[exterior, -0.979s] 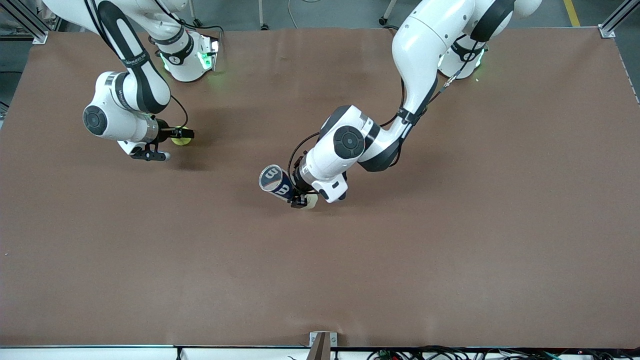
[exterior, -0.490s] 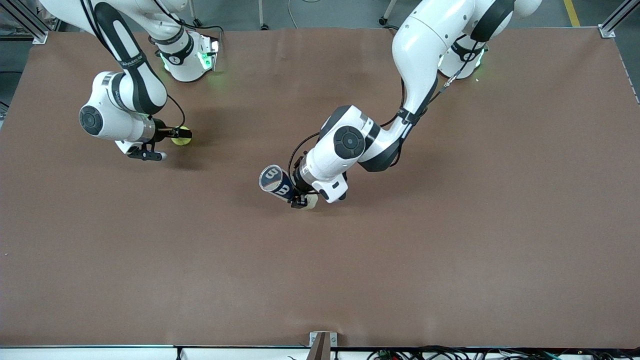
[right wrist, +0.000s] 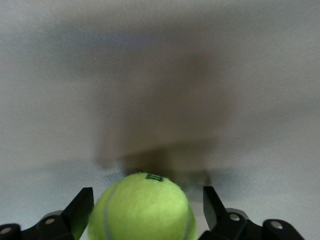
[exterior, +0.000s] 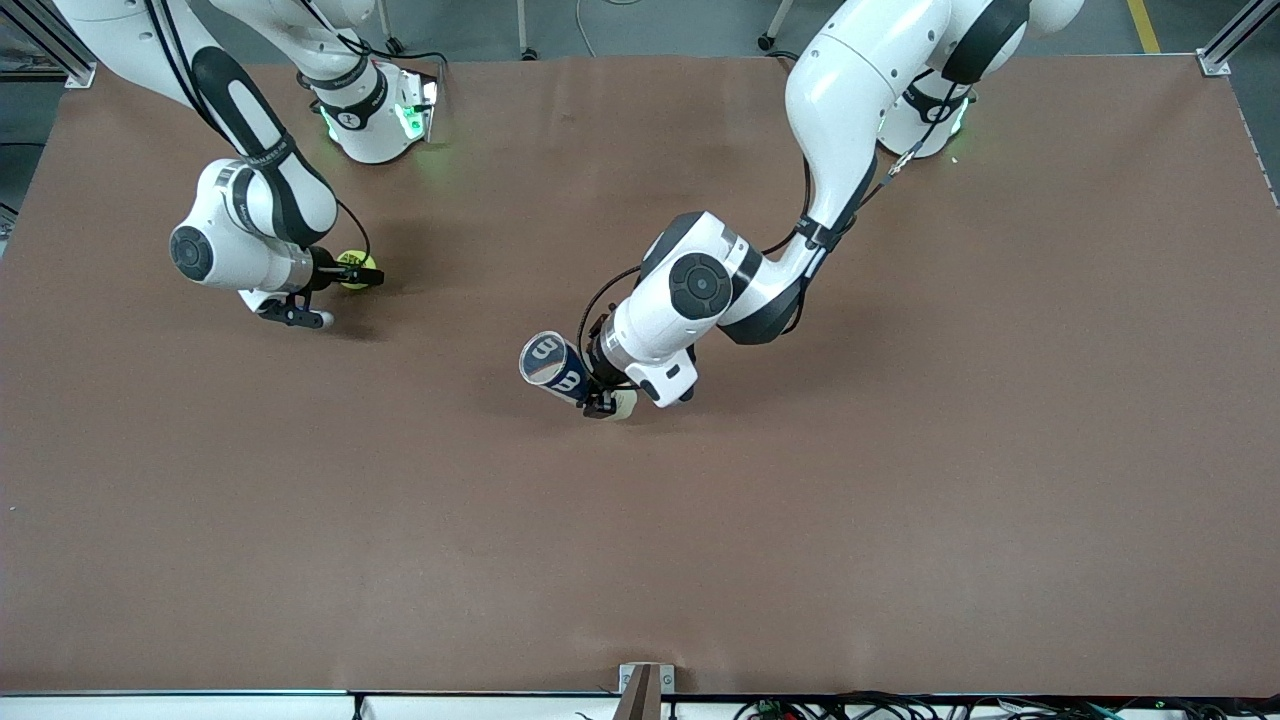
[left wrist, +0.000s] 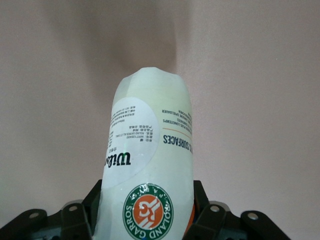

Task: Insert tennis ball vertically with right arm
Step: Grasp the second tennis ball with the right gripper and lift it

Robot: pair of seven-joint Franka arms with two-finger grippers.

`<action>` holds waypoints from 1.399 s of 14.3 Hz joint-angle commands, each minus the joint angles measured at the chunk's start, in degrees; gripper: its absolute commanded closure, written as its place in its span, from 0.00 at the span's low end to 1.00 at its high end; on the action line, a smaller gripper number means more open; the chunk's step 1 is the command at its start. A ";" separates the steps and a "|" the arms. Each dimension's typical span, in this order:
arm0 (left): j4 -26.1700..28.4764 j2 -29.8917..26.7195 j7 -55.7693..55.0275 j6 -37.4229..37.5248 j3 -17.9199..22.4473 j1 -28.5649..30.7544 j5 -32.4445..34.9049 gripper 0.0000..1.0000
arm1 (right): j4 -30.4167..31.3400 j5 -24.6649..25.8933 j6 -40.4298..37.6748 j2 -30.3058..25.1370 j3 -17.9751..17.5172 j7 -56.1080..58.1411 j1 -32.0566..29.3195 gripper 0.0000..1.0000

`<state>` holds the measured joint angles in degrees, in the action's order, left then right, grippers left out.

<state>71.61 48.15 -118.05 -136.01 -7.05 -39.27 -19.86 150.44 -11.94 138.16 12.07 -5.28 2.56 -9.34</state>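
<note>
A yellow-green tennis ball (exterior: 352, 263) lies on the brown table near the right arm's base. My right gripper (exterior: 362, 271) is low over the table and open, one finger on each side of the ball. In the right wrist view the ball (right wrist: 142, 212) fills the space between the fingers (right wrist: 84, 207), with a thin gap at one side. My left gripper (exterior: 598, 397) is shut on a dark blue tennis ball can (exterior: 558, 368) over the table's middle and holds it tilted, open mouth upward. In the left wrist view the can (left wrist: 147, 145) shows a white label and a round green-and-orange logo.
The brown table (exterior: 800, 520) is bare around both grippers. A small metal bracket (exterior: 645, 685) sits at the table edge nearest the front camera. Both arm bases stand at the edge farthest from it.
The right arm's wrist and elbow have shifted, and its fingers now sit more fully around the ball. The left arm and the can have barely moved.
</note>
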 commanded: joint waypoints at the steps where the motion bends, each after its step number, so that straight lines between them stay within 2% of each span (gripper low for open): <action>1: -0.25 -0.69 1.42 1.01 0.19 -0.11 -1.23 0.28 | 0.47 -0.71 -0.96 -0.91 -0.52 0.08 -0.06 0.15; 3: -0.25 -0.69 1.16 1.01 0.10 -0.20 -1.23 0.28 | 0.47 -0.80 -1.49 -1.00 -0.52 -0.01 -0.07 0.17; 4: -0.25 -0.78 1.15 1.01 0.10 -0.20 -1.23 0.28 | 0.47 -0.80 -1.76 -1.08 -0.52 -0.01 -0.15 0.22; 8: -0.25 -0.87 0.98 1.19 0.02 -0.20 -1.23 0.28 | -0.66 -0.80 -5.87 -2.48 -0.52 -0.01 -0.15 0.61; 10: -0.33 -0.87 0.98 1.19 -0.07 -0.20 -1.23 0.28 | -2.50 -0.71 -10.08 -4.06 -0.43 -0.01 -0.15 0.71; 11: -0.33 -0.87 0.98 1.19 -0.07 -0.20 -1.23 0.28 | -4.26 -0.71 -13.33 -4.59 -0.34 -0.01 -0.24 0.72; 13: -0.25 -0.87 0.98 1.19 0.01 -0.20 -1.23 0.28 | -10.74 0.68 -21.67 -5.04 -0.08 -0.01 -0.68 0.71; 14: -0.33 -0.87 0.98 1.19 -0.07 -0.20 -1.32 0.28 | -16.00 2.69 -25.89 -4.78 -0.25 -0.27 -0.68 0.70; 15: -0.33 -0.87 0.98 1.19 -0.07 -0.11 -1.32 0.28 | -22.49 4.11 -29.84 -4.51 -0.34 -0.45 -0.68 0.70; 18: -0.33 -0.87 0.98 1.19 0.01 -0.20 -1.24 0.28 | -42.70 4.12 -42.59 -1.36 -0.78 -2.02 2.20 0.70; 20: -0.33 -0.87 1.07 1.19 0.01 -0.20 -1.32 0.28 | -50.47 3.60 -44.47 -0.21 -0.78 -7.79 6.33 0.70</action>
<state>71.33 48.14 -118.05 -136.01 -7.20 -39.41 -19.86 109.12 -8.90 96.84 7.95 -5.79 0.14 -6.94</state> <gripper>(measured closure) 0.278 0.427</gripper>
